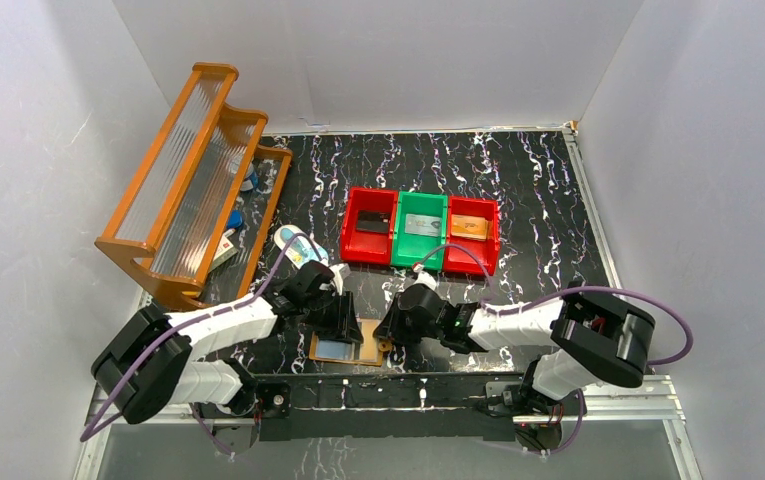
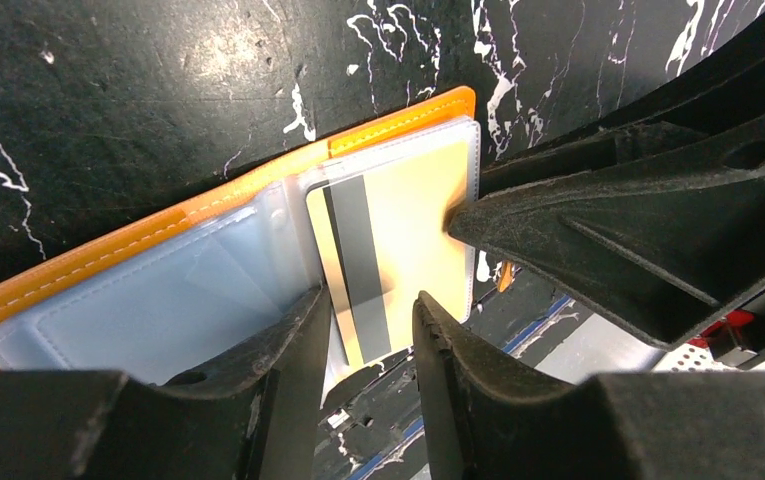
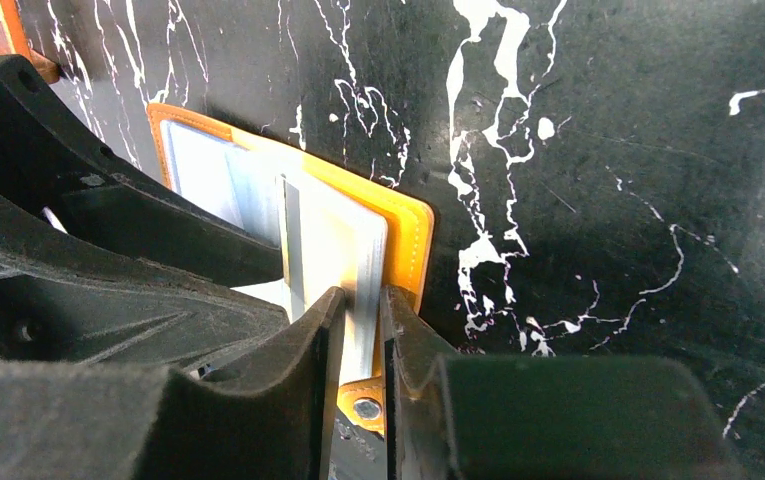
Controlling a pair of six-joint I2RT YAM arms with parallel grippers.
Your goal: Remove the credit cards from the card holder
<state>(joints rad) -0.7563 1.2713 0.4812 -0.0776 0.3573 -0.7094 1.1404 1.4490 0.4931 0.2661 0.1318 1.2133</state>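
Black marbled table (image 1: 518, 180) is carrying everything, and you are working at the middle of its near edge, where the orange card holder (image 1: 370, 335) is lying flat. Your right gripper (image 3: 363, 295) is pinching the holder's tabbed edge between nearly closed jaws. Your left gripper (image 2: 370, 297) is standing narrowly parted over the striped end of the gold credit card (image 2: 408, 230), clamping nothing that I can see. You are risking a pinch that catches the clear pocket (image 2: 158, 300) along with the card, likely dragging the whole holder toward the table's edge. If your right grip is also trapping that card, you are probably pulling against yourself.
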